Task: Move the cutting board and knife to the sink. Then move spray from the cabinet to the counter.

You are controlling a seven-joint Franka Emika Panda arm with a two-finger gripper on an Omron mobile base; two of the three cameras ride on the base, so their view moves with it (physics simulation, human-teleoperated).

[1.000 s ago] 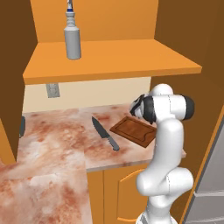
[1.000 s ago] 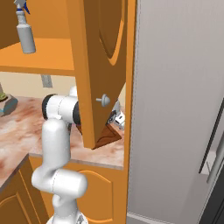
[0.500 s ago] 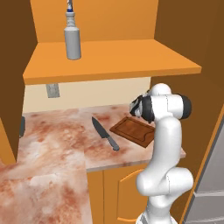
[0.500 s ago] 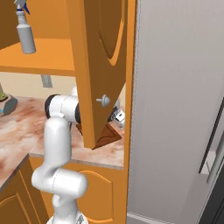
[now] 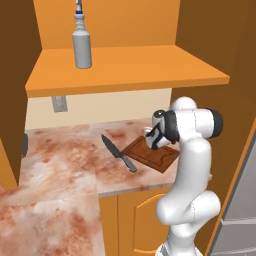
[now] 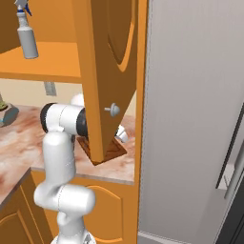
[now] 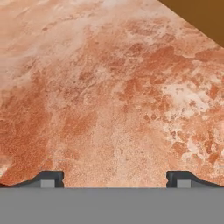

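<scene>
Fingers (image 7: 115, 178) spread wide in the hand view, the two small dark tips far apart at the lower edge, nothing between them and nothing gripped; directly under them lies bare mottled marble of the surface (image 7: 109, 96), reddish-pink blotches over white, faintly grainy. Top right corner of the hand view: a flat brown wooden wedge, identity not resolvable. Left base view: the white arm's hand hangs low at the far edge of the cutting board (image 5: 155, 155), contact with the board not resolvable. Cutting board: flat, rectangular, dark reddish-brown wood with a groove inside the rim, lying turned at an angle on the surface (image 5: 60, 160). Knife (image 5: 119, 155) lies flat on the surface just beside the board's left edge, dark pointed blade toward the wall, grey handle toward the front edge; touching the board or not cannot be told. Spray (image 5: 82, 42): grey smooth bottle, narrow neck, blue-and-white tipped nozzle, upright on the wide orange shelf of the cabinet (image 5: 125, 70), above and left of the board. Right base view: a corner of the board (image 6: 114, 152) shows under the open darker cabinet door, spray (image 6: 26, 34) on the shelf up left of it
</scene>
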